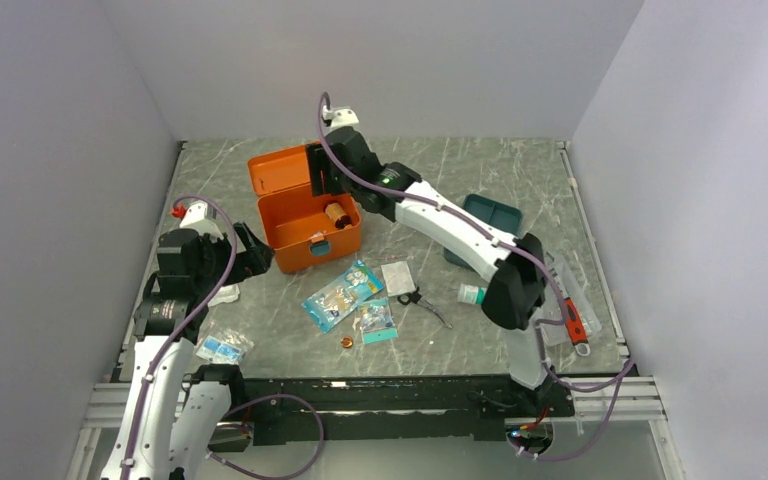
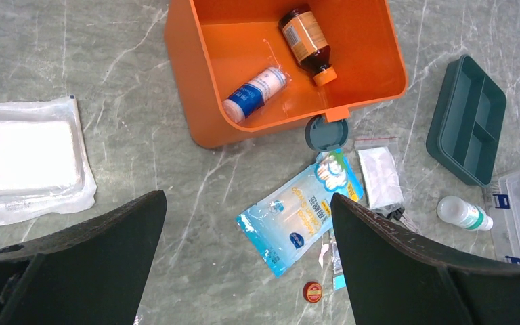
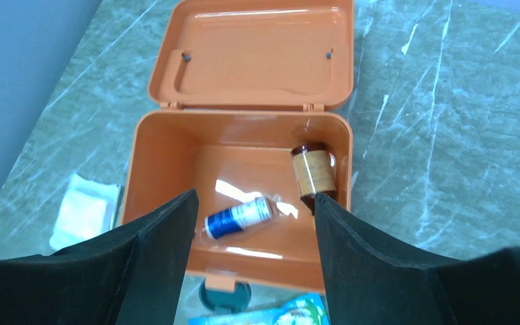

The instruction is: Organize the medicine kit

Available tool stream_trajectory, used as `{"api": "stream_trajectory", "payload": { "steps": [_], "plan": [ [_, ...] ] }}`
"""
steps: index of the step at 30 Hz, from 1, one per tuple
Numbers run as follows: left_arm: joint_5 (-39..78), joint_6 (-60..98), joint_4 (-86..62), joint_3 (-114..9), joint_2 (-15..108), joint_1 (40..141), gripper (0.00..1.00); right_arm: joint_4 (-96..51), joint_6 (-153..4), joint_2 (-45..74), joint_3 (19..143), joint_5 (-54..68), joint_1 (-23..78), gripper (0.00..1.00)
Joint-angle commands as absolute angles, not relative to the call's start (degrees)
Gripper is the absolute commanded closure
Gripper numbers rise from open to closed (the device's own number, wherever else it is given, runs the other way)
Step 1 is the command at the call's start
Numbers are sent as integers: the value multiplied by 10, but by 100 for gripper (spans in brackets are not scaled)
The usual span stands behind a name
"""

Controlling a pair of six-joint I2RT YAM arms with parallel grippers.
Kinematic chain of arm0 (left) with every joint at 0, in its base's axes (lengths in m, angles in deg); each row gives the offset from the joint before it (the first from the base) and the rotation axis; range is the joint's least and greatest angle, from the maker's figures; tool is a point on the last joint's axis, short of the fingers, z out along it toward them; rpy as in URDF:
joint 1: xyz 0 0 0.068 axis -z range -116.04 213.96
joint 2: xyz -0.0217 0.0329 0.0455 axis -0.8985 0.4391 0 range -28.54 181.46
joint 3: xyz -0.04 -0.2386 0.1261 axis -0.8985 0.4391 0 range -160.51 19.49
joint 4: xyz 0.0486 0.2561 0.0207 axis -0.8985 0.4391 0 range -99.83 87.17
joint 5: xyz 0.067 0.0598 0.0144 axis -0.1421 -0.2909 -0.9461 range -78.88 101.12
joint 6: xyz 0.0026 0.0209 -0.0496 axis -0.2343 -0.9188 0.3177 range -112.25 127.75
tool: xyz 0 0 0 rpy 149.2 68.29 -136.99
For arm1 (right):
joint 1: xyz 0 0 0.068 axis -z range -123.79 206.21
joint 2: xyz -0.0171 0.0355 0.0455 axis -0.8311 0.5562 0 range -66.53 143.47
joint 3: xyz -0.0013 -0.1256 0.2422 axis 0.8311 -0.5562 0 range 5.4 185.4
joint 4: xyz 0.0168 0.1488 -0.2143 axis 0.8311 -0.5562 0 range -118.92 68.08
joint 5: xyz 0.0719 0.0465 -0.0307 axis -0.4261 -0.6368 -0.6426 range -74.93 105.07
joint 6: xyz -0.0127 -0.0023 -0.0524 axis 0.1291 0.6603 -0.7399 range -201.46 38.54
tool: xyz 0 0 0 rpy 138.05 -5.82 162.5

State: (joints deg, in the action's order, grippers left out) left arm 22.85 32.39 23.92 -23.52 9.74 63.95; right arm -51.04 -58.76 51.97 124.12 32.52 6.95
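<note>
– Top external view first: where is the kit?

– The orange rectangular plastic medicine kit (image 1: pixel 295 252) sits on the grey marbled worktop (image 1: pixel 460 170). Its hinged lid (image 3: pixel 257 54) is thrown back flat behind it. A brown glass bottle with an orange cap (image 2: pixel 305 37) and a wrapped white-and-blue bandage roll (image 2: pixel 256 93) lie loose inside the kit.

– And the fingers?

– The right gripper (image 3: pixel 254 200) hangs over the kit's open mouth, its fingers partly spread with nothing between them. The bottle lies in the kit well below the fingers. The left gripper (image 2: pixel 244 200) waits off the kit's left side, fingers spread wide and empty.

– How will the kit handle?

– I'd judge it stiff and fairly light, with smooth walls that could slip under a pinch. Tilt it and the bottle and roll will slide about, and the glass might knock.

– Where would you take hold?

– On a side wall at the rim, one finger inside and one outside, to steady it. To close it, I'd take the lid's free edge, then press near the teal latch (image 2: pixel 325 132) at the kit's front.
</note>
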Motion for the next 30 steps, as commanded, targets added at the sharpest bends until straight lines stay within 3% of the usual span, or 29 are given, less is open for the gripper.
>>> {"api": "stream_trajectory", "payload": {
  "steps": [1,13,14,16,22,30],
  "plan": [
    [228,315,229,-242,99,641,2,-428,-632,422,1143,302,68,33],
    [216,313,233,-245,102,641,2,-358,-617,217,894,293,78,19],
    [215,312,234,-245,102,641,1,-352,-601,199,871,297,81,16],
    [213,312,234,-245,101,641,1,-348,-552,149,828,316,90,1],
    [207,310,236,-246,101,641,1,-276,-529,23,675,247,134,0],
    [204,310,236,-246,102,641,1,-339,-529,8,613,211,158,1]
  ]
}}
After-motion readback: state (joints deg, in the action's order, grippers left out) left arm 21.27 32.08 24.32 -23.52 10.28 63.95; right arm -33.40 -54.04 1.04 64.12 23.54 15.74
